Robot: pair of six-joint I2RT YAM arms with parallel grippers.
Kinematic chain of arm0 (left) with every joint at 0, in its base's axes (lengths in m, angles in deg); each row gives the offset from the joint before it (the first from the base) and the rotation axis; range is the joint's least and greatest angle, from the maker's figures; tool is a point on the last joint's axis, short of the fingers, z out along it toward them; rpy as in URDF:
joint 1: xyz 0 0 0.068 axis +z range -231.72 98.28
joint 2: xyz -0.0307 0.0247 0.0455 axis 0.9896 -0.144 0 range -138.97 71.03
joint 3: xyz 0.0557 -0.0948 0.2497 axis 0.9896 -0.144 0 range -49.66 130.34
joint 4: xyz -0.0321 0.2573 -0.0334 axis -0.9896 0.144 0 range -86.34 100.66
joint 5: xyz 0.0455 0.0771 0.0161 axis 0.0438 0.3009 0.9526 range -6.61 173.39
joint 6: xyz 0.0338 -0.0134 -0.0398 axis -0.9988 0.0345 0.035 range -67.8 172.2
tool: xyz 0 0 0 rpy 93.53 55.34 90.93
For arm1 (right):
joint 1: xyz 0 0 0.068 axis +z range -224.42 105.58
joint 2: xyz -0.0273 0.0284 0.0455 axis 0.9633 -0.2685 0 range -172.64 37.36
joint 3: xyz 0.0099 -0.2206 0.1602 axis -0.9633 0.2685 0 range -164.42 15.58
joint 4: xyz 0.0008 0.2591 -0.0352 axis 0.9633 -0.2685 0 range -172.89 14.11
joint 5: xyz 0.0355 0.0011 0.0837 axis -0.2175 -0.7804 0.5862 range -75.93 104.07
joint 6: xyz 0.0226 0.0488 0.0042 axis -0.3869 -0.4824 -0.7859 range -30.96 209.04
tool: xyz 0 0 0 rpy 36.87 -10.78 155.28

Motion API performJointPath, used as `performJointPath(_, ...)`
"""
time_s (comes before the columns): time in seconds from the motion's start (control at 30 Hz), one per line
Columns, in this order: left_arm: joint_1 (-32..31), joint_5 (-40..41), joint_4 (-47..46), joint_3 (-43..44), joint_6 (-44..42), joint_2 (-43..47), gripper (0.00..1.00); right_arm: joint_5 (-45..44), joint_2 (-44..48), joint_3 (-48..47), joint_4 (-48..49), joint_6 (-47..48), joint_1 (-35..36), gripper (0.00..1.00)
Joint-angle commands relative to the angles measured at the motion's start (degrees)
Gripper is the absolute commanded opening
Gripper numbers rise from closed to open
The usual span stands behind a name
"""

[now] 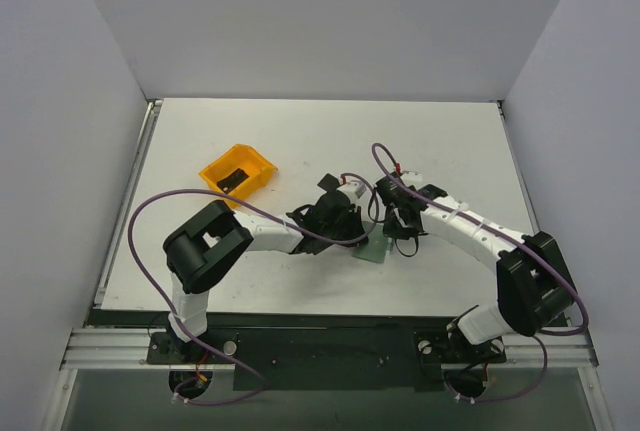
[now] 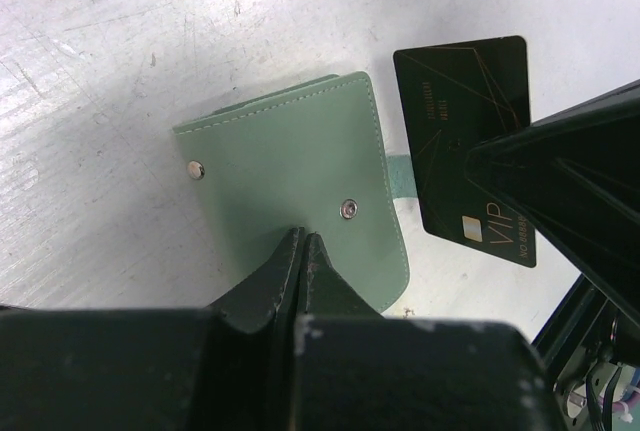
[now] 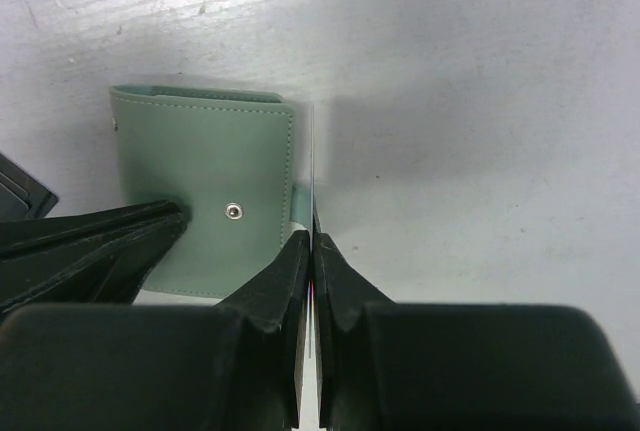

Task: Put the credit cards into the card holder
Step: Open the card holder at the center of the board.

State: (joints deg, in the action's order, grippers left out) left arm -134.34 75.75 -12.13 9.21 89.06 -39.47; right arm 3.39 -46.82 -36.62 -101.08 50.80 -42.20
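Left wrist view: the left tool [image 2: 303,243] has its fingers pressed together, tips resting on the near edge of the sage-green card holder [image 2: 290,166], which lies flat on the white desk [image 2: 120,41]. Whether they nip the leather I cannot tell. Just beside the card holder's tab side, the right tool [image 3: 312,241] pinches a black credit card [image 2: 465,121] marked VIP, standing it on edge over the desk. An orange bin [image 1: 260,176] sits well apart, to the left.
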Motion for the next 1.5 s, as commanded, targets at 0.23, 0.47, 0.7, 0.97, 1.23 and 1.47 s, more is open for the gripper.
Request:
performJointPath(0.23, -0.5, 1.2, 2.0, 1.6, -0.6, 0.4, 0.0, 9.7, 4.2, 8.2, 5.9, -2.3, -5.9, 0.0)
performJointPath(0.47, -0.5, 1.4, 3.0, 1.9, -0.6, 1.6, 0.0, 19.1, 5.6, 12.7, 13.3, -3.1, -9.4, 0.0)
performJointPath(0.7, -0.3, 3.6, 5.3, 1.2, -1.5, 4.8, 0.0, 21.9, 6.1, 13.7, 14.9, -2.1, -10.5, 0.0)
performJointPath(0.97, 0.6, 4.2, 5.9, -0.2, -1.5, 6.4, 0.0, 23.5, 6.9, 14.6, 16.7, -0.5, -10.6, 0.0)
performJointPath(1.23, 2.1, 6.1, 6.8, -3.2, -0.8, 8.8, 0.0, 24.3, 8.9, 15.6, 18.1, 0.7, -10.5, 0.0)
performJointPath(1.47, 3.0, 7.2, 7.9, -4.1, -1.1, 8.9, 0.0, 25.1, 9.7, 15.6, 18.3, 1.4, -10.7, 0.0)
